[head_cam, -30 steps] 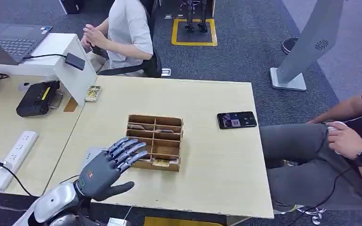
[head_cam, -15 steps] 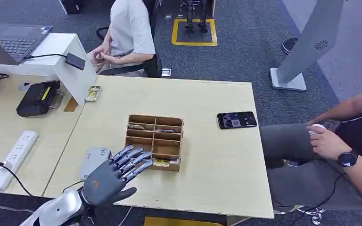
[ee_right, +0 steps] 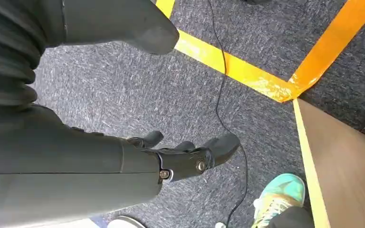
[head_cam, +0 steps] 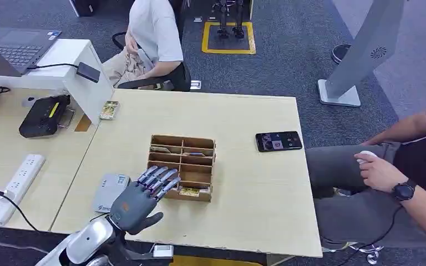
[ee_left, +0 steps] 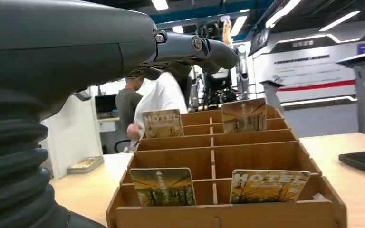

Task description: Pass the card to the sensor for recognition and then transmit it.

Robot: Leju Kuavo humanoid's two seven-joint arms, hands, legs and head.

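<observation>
Fingers spread and empty, the left robot hand (head_cam: pixel 138 197) has advanced across the counter (head_cam: pixel 244 183) to the card organizer (head_cam: pixel 184 166), no card (ee_left: pixel 163 186) yet picked; the right robot hand (ee_right: pixel 171 156) hangs loosely open.

Card box (head_cam: pixel 182 167): on the table (head_cam: pixel 244 216), near its middle
Cards (ee_left: pixel 163 186): standing in the box's compartments, front and back rows
Left hand (head_cam: pixel 142 197): over the table's near edge, fingertips at the box's near left corner
Sensor (head_cam: pixel 110 192): flat on the table, just left of the hand
Phone (head_cam: pixel 278 141): on the table, right of the box
Power strip (head_cam: pixel 15 187): on the neighbouring desk, far left
</observation>
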